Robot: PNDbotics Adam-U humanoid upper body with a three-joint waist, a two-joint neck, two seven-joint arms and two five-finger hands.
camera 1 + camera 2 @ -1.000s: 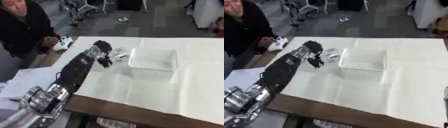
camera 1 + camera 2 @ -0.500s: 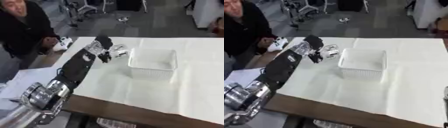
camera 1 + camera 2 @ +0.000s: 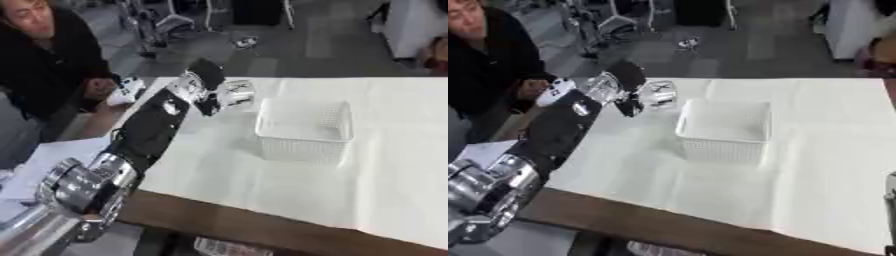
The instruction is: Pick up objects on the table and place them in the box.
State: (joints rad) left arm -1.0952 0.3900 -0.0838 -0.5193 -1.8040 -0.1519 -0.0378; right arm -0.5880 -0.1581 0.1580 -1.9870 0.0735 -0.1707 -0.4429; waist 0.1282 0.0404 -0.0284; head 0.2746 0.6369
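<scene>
White basket (image 3: 304, 131) sits mid-table, empty, ready to receive. Left hand (image 3: 203, 86) curled around small clear-and-white object (image 3: 236, 94), lifted well clear of table (image 3: 376, 175) beside basket's left rim, likely positioned for carry-over. Right hand unseen.

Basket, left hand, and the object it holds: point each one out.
Basket (image 3: 304, 148): left eye view, on its near wall.
Left hand (image 3: 206, 75): left eye view, on the black back of the hand.
Object (image 3: 659, 94): right eye view, on the small silvery-white thing in the hand, beside the basket's far left corner.
</scene>
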